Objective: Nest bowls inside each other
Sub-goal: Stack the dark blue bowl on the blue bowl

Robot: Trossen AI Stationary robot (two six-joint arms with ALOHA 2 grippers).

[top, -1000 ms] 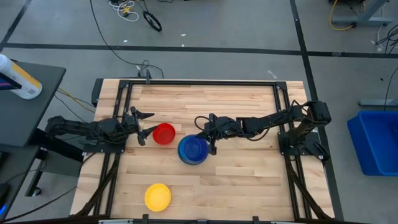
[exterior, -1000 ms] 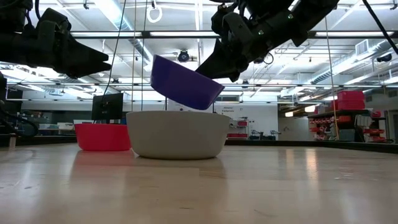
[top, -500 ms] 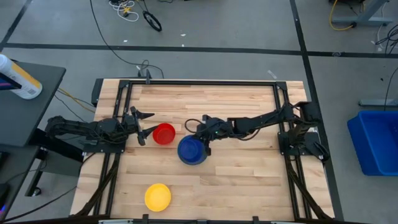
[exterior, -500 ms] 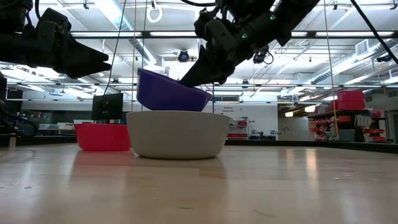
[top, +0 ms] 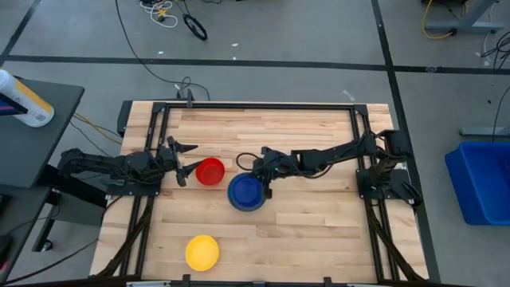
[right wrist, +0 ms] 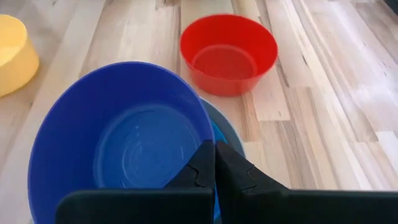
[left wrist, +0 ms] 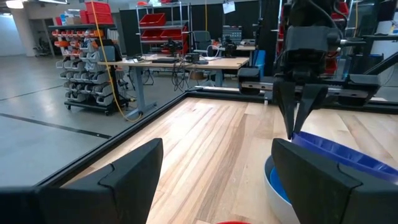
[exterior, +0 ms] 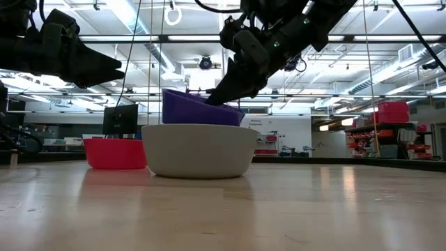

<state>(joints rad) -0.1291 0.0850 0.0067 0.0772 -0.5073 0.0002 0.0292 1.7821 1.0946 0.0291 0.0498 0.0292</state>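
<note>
A dark blue bowl hangs tilted from my right gripper, which is shut on it. Its bottom dips below the rim of the grey bowl at mid-table. A light blue bowl shows inside the grey one. A red bowl sits on its base just to the left. A yellow bowl sits near the front edge. My left gripper waits open, level, just left of the red bowl. My right gripper pinches the dark blue bowl's rim on its far side, one finger inside the bowl and one outside. The fingers slant down from the right. The bowl is tilted, right side lower. The grey bowl hides its bottom, so whether it rests there I cannot tell.
A black frame runs along the table's left, far and right sides. Bare wood lies at the far side and the front right. In the low view the left arm hangs above the red bowl.
My right gripper has moved toward the table's left and down, staying shut on the dark blue bowl. The bowl, steeply tipped and clear above the grey bowl before, has sunk into it and become more nearly level.
</note>
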